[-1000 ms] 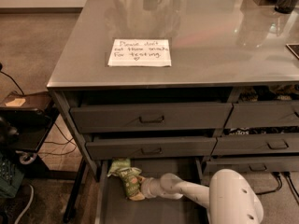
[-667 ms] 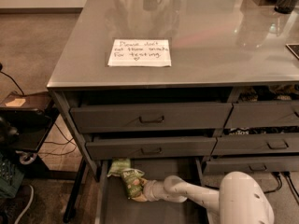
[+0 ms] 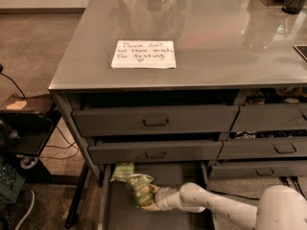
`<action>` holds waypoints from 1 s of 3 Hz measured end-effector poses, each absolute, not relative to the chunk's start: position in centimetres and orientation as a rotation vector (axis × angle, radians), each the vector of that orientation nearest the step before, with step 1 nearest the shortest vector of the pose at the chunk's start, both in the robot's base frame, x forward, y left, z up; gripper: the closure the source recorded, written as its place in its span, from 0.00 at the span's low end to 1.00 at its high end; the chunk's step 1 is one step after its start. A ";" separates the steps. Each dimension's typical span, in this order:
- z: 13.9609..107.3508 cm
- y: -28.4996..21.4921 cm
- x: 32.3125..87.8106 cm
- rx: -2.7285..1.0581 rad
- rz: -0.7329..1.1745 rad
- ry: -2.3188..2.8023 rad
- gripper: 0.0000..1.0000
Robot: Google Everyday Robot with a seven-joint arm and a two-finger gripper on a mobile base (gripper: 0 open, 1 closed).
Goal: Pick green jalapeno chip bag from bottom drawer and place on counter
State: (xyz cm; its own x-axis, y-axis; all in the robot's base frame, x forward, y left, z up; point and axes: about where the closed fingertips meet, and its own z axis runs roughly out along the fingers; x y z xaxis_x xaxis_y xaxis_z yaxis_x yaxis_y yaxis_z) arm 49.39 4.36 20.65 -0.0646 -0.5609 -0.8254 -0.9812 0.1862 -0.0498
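Bottom centre of frame | robot's hand reaches left into the open bottom drawer, touching the green jalapeno chip bag | bag just left of hand, long axis upper-left to lower-right | grip: closed on bag | desk waits above.
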 end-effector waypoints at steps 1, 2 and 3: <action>26.4 3.5 48.1 -1.481 0.696 1.690 1.00; 33.2 4.0 46.6 -1.510 0.657 1.614 1.00; 39.2 6.1 45.9 -1.551 0.642 1.490 1.00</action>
